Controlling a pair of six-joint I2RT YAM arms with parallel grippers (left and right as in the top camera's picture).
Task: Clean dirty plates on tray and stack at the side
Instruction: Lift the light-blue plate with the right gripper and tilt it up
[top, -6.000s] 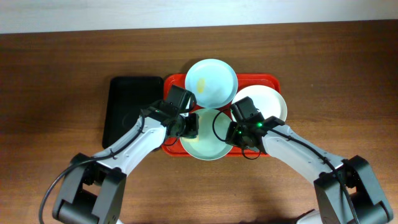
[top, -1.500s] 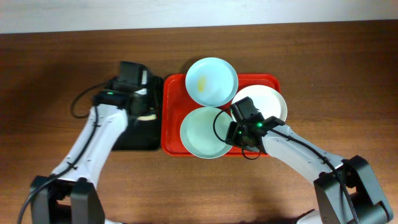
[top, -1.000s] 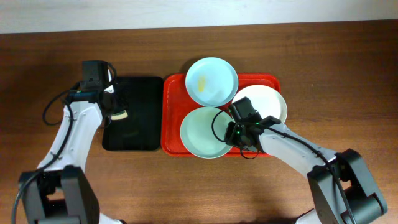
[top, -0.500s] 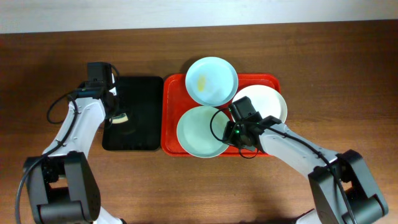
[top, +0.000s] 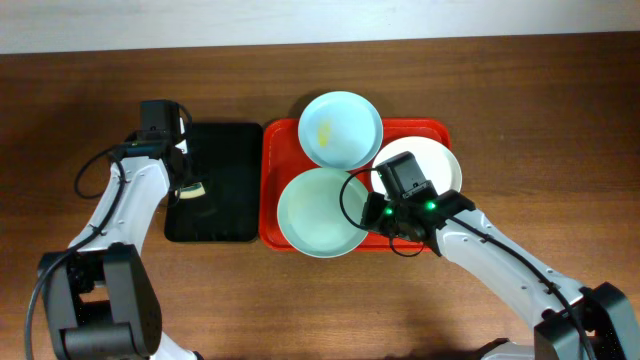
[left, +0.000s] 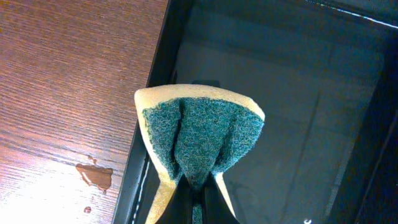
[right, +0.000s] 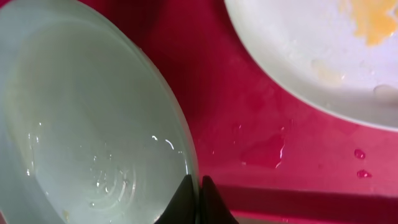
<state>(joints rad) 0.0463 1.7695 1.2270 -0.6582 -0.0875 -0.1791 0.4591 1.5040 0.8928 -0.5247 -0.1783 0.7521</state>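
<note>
- The left gripper (left: 198, 208) is clenched on a sponge (left: 199, 140) over the left edge of the black tray (left: 298, 93).
- The right gripper (right: 199, 194) pinches the rim of the front mint plate (right: 93, 124) on the red tray (right: 236, 112).

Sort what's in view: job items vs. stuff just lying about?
Job:
- red tray
- near mint plate, rim pinched by right gripper
- far mint plate, yellow smear
- white plate
- sponge, clamped in left gripper

Lying about:
- black tray
- brown droplet on the wooden table
</note>
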